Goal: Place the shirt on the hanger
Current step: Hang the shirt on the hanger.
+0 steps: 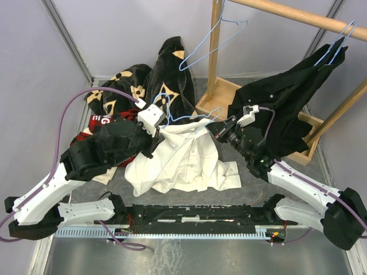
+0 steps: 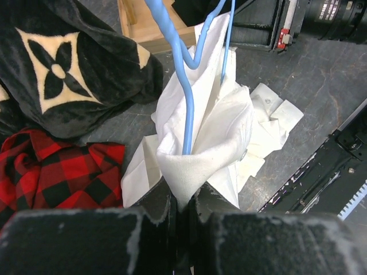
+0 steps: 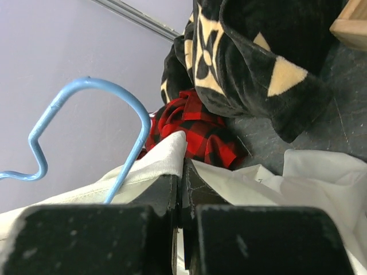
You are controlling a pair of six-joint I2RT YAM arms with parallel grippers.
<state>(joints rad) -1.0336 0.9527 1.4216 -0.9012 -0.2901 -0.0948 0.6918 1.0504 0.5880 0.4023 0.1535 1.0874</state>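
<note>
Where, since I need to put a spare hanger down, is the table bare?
Bare table shows between the wooden rack base and the right arm, plus a thin strip between the white shirt and the black rail. The plaid shirt and flowered garment crowd the back left.

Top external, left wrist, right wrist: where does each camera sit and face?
Top external: above and behind the arms, looking down; both arms show, the left gripper and right gripper at the white shirt.
Left wrist: looks along its shut fingers, pinching shirt around the blue hanger.
Right wrist: looks low toward the wall; shut fingers pinch shirt.
Both wrists share the red plaid shirt.
</note>
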